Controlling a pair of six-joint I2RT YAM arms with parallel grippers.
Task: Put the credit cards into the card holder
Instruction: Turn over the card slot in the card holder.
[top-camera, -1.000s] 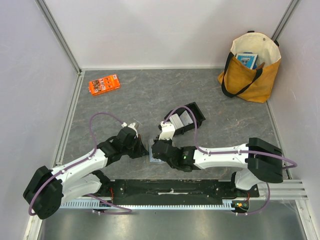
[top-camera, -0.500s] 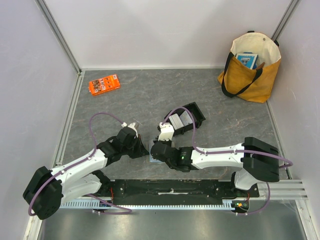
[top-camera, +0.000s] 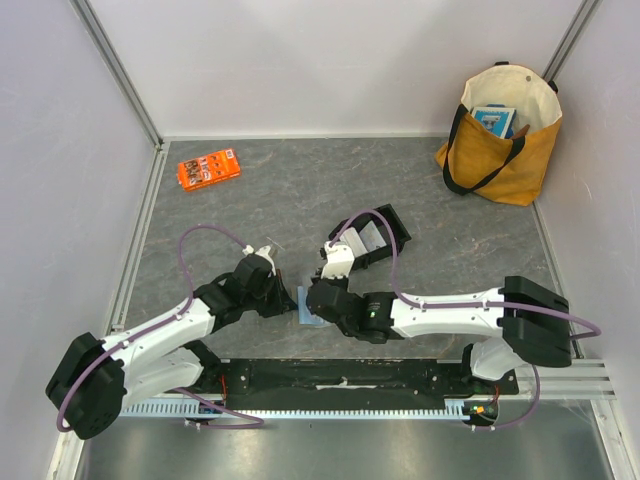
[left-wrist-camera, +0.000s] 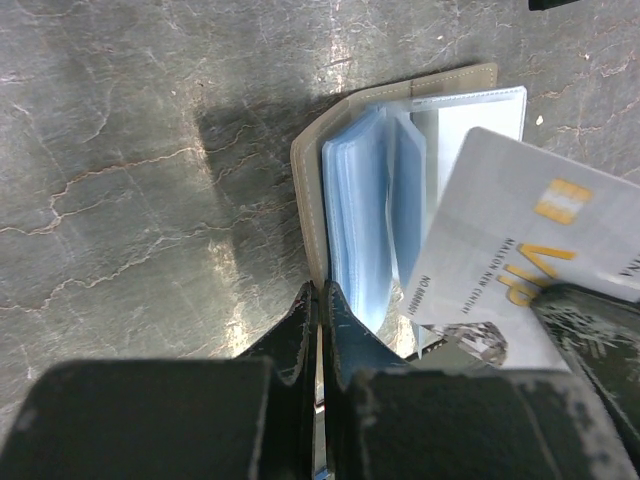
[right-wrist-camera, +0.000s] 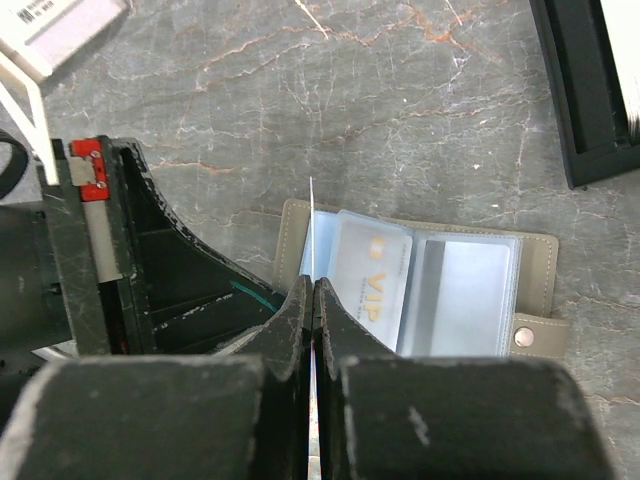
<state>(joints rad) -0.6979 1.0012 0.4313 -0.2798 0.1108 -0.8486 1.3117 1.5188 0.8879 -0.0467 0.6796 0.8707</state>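
Observation:
The card holder (left-wrist-camera: 400, 190) lies open on the table, taupe cover down and clear bluish sleeves up. My left gripper (left-wrist-camera: 320, 290) is shut on the cover's near edge. My right gripper (right-wrist-camera: 313, 285) is shut on a pale credit card (left-wrist-camera: 510, 240) with gold VIP lettering. In the right wrist view this card shows edge-on (right-wrist-camera: 312, 225) over the holder's (right-wrist-camera: 430, 280) left sleeves. Another VIP card (right-wrist-camera: 370, 268) sits in a sleeve. From above, both grippers meet at the holder (top-camera: 306, 304).
A black open tray (top-camera: 398, 232) with pale flat pieces in it stands just behind the right gripper. An orange packet (top-camera: 208, 168) lies at the far left. A yellow tote bag (top-camera: 500, 130) stands in the far right corner. Walls close in the table.
The right arm has shifted slightly, and more of the pale blue holder now shows between the two grippers. Both grippers stay shut; the left arm has hardly moved.

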